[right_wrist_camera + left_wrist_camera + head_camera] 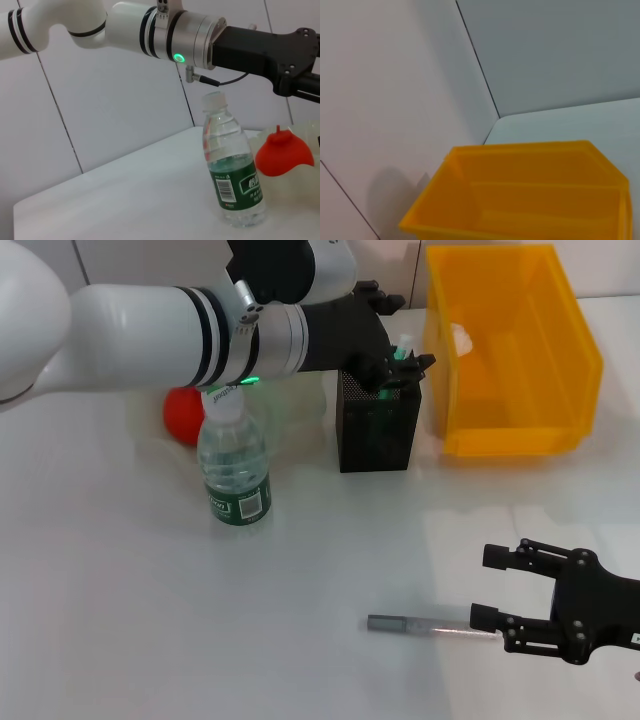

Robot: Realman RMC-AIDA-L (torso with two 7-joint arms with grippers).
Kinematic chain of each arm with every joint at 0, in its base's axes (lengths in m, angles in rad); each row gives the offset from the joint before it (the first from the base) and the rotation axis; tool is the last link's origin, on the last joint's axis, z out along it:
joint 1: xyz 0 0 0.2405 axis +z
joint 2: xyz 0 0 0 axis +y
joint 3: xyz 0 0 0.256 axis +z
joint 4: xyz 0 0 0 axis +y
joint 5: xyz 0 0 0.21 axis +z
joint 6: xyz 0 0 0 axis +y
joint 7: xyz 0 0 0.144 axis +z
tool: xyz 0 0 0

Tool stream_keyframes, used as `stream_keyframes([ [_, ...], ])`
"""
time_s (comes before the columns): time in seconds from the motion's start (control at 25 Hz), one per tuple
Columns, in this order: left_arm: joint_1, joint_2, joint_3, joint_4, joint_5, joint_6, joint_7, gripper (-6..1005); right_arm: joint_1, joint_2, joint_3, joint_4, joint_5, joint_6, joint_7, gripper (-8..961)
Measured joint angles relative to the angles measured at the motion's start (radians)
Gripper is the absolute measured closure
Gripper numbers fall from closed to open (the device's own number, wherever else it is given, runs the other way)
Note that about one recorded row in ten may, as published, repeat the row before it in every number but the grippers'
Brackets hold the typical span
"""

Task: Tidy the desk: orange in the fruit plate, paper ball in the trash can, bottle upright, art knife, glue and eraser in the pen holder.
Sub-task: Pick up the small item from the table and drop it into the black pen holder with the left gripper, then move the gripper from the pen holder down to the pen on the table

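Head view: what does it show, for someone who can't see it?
The left gripper holds something green over the black pen holder. A bottle stands upright nearby, and the right gripper sits beside a grey art knife on the table.

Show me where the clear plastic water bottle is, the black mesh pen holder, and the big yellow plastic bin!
clear plastic water bottle (236, 480), head view, on its green label.
black mesh pen holder (375, 435), head view, on its front wall.
big yellow plastic bin (515, 440), head view, on its front wall.

White table (150, 620), tiled wall (115, 110) behind.
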Motion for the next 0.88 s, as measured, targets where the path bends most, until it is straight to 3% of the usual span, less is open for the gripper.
stream_keyframes([
  [0.2, 0.001, 0.001, -0.007, 0.008, 0.0, 0.004, -0.003, 309, 0.0, 0.0, 0.0, 0.0, 0.0, 0.0, 0.001, 174],
  [0.28, 0.041, 0.006, -0.125, 0.12, -0.032, 0.152, -0.029, 277, 0.002, -0.001, 0.0, 0.0, 0.0, 0.0, 0.002, 174],
  [0.36, 0.05, 0.006, -0.149, 0.137, -0.051, 0.183, -0.025, 264, 0.003, -0.001, 0.0, 0.0, 0.0, 0.0, 0.008, 174],
  [0.44, 0.075, 0.011, -0.235, 0.178, -0.14, 0.32, 0.006, 251, 0.004, -0.003, 0.001, -0.003, 0.0, 0.0, 0.019, 174],
  [0.48, 0.094, 0.012, -0.312, 0.19, -0.216, 0.464, 0.045, 244, 0.004, -0.004, 0.001, -0.005, 0.0, 0.0, 0.024, 175],
  [0.52, 0.094, 0.012, -0.312, 0.19, -0.216, 0.464, 0.045, 243, 0.004, -0.006, 0.006, -0.008, 0.005, -0.004, 0.031, 175],
  [0.56, 0.12, 0.013, -0.405, 0.185, -0.306, 0.645, 0.104, 242, 0.004, -0.006, 0.006, -0.008, 0.005, -0.004, 0.031, 175],
  [0.6, 0.126, 0.013, -0.422, 0.18, -0.322, 0.679, 0.114, 240, 0.004, -0.008, 0.014, -0.009, 0.008, -0.008, 0.032, 175],
  [0.76, 0.197, 0.014, -0.569, 0.095, -0.44, 0.969, 0.227, 235, 0.004, -0.009, 0.107, -0.021, 0.006, -0.06, 0.043, 175],
  [0.88, 0.272, 0.015, -0.628, -0.02, -0.46, 1.058, 0.348, 232, -0.007, -0.014, 0.166, -0.097, 0.002, -0.111, 0.13, 175],
])
